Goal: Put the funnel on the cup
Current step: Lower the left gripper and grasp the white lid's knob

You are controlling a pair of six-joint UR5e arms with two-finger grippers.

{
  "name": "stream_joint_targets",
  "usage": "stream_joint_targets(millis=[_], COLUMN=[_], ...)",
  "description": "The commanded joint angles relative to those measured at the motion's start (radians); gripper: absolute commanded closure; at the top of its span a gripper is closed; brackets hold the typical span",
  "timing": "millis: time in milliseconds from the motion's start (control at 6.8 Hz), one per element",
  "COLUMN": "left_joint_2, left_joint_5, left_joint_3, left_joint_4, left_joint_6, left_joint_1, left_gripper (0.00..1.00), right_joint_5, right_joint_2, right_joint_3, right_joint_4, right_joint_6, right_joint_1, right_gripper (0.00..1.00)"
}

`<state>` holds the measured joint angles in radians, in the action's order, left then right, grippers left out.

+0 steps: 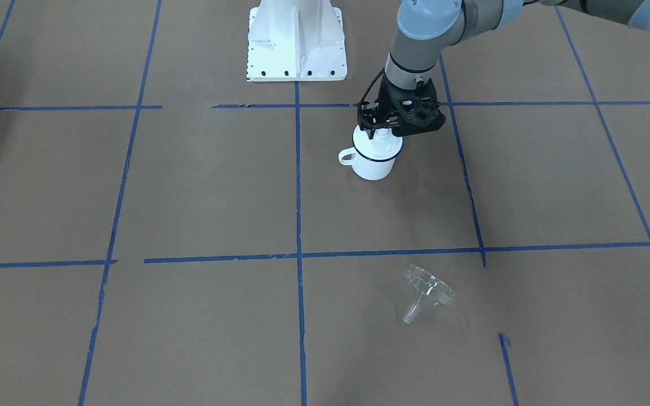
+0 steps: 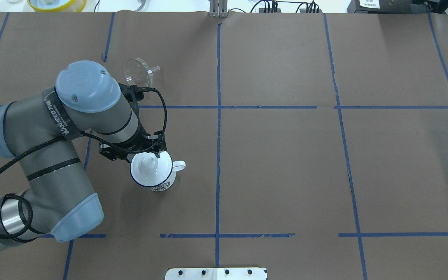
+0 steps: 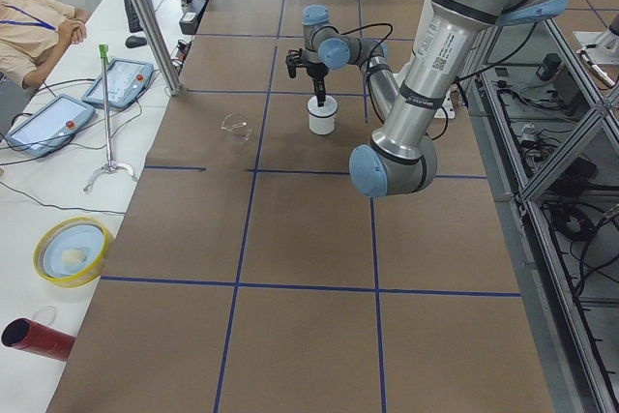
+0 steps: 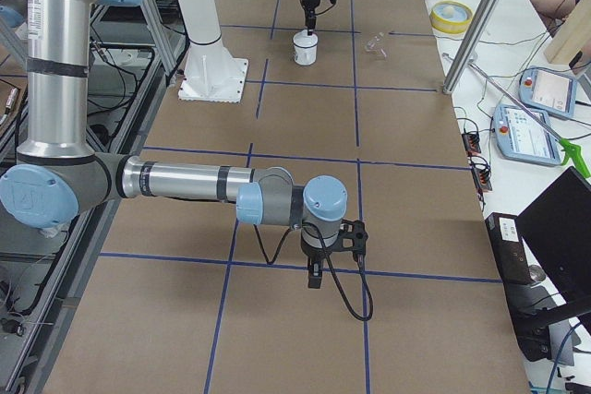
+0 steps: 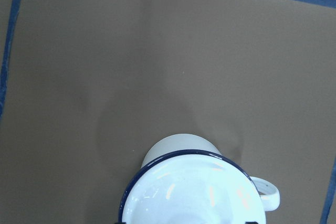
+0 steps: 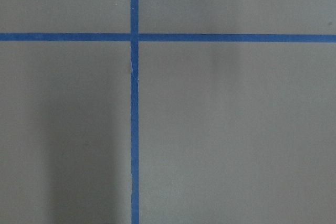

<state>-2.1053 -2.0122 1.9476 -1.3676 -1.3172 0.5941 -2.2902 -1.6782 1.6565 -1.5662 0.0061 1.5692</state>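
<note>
The cup (image 1: 374, 164) is a white mug with a dark-blue rim, standing upright with its handle toward the table's centre line. A white domed lid (image 2: 148, 168) with a knob sits in its mouth, also seen in the left wrist view (image 5: 189, 192). My left gripper (image 1: 382, 132) points down just over the lid's knob, with the jaws apart and holding nothing. The clear funnel (image 1: 429, 290) lies on its side, far from the mug, near the operators' edge (image 2: 138, 72). My right gripper (image 4: 314, 281) hangs over bare table far away; it is wide open and holding nothing.
The white robot base (image 1: 297, 39) stands at the table's near-robot edge. Blue tape lines cross the brown table. Off the table's far edge are a yellow bowl (image 3: 70, 250), a red cylinder (image 3: 39, 339) and a pole stand (image 3: 108, 166).
</note>
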Motion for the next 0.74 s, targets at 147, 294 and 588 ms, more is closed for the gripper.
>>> stream_joint_targets(millis=[147, 294, 588], left_joint_2=[0.001, 0.001, 0.001], left_joint_5=[-0.002, -0.005, -0.007], left_joint_3=[-0.001, -0.001, -0.001], left_joint_4=[-0.001, -0.001, -0.001], left_joint_6=[-0.008, -0.01, -0.024], left_joint_1=[-0.002, -0.007, -0.02], left_gripper=[0.32, 0.32, 0.33], right_joint_5=[0.0, 0.0, 0.0], right_joint_2=[0.0, 0.0, 0.0], right_joint_3=[0.0, 0.0, 0.0], right_joint_4=[0.0, 0.0, 0.0], right_joint_6=[0.0, 0.0, 0.0], right_joint_1=[0.0, 0.0, 0.0], right_gripper=[0.0, 0.0, 0.0])
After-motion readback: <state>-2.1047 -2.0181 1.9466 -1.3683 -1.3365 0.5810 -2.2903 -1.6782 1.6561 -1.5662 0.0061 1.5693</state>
